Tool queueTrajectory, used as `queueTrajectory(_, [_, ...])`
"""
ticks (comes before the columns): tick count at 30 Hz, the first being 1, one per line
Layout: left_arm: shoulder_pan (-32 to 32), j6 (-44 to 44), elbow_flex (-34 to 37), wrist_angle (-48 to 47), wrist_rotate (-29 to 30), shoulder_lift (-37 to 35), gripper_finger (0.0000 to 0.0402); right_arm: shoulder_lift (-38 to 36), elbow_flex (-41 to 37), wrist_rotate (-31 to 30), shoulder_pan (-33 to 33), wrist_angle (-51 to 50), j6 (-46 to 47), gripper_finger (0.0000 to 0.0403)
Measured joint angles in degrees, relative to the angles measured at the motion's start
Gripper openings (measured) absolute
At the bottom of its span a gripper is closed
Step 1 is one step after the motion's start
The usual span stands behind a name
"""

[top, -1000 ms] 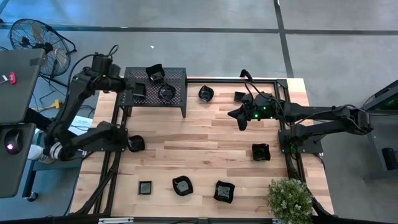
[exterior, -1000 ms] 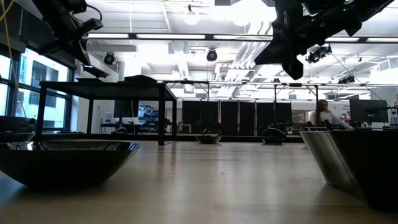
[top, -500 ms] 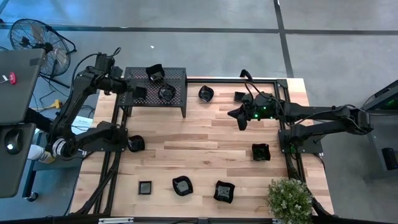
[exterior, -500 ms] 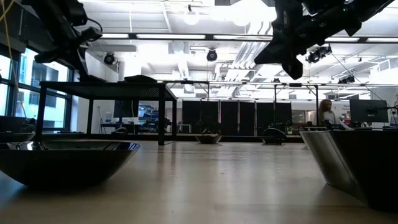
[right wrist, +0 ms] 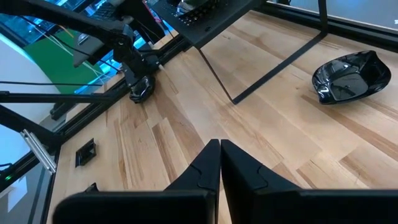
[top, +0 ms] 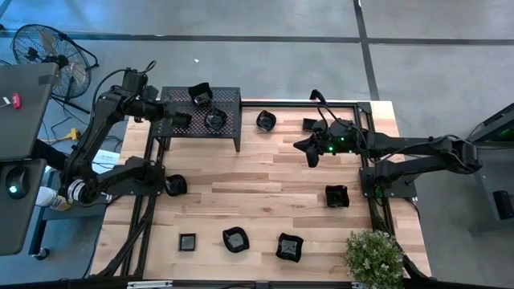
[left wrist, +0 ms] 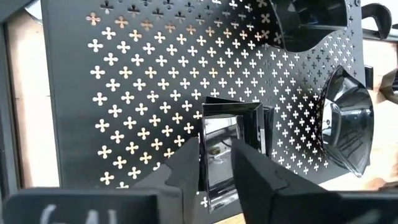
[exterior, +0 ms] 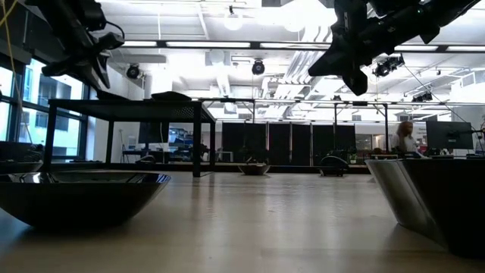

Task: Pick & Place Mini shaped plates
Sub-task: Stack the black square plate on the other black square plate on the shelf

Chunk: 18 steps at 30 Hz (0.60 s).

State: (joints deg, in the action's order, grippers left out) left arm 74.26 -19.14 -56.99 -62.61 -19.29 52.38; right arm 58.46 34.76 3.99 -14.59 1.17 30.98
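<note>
— Looking down, what do you see?
— My left gripper (left wrist: 216, 163) is over the black rack (left wrist: 143, 93), fingers apart around the rim of a small square plate (left wrist: 229, 146) lying there.
— And your other one?
— My right gripper (right wrist: 220, 163) hangs above the counter (top: 265, 172), fingers together, holding nothing.

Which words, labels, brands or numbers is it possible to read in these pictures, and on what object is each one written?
No text can be read with certainty.
Pale handwritten marks, perhaps digits, on the left gripper housing: cut off at the picture's edge, not readable.
Small red tag on the grey laptop beside the table: too small to read.
Mini shaped plates and perforated rack: no lettering visible.
</note>
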Motion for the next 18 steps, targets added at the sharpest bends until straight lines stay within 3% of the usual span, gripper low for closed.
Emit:
queueTrajectory(4, [0.0, 3.1, 0.0, -0.3, -0.7, 0.0, 0.0089, 0.0, 0.0, 0.0, 0.0, 0.0, 0.0, 0.0009])
queueTrajectory(10, [0.0, 5.3, 0.0, -0.4, 0.1, 0.1, 0.0008, 0.0, 0.0, 0.0, 0.0, 0.4, 0.0, 0.0003])
queueTrajectory(18, [0.0, 3.2, 0.0, -0.8, 3.4, 0.1, 0.0009, 0.0, 0.0, -2.0, 0.0, 0.4, 0.0, 0.0006])
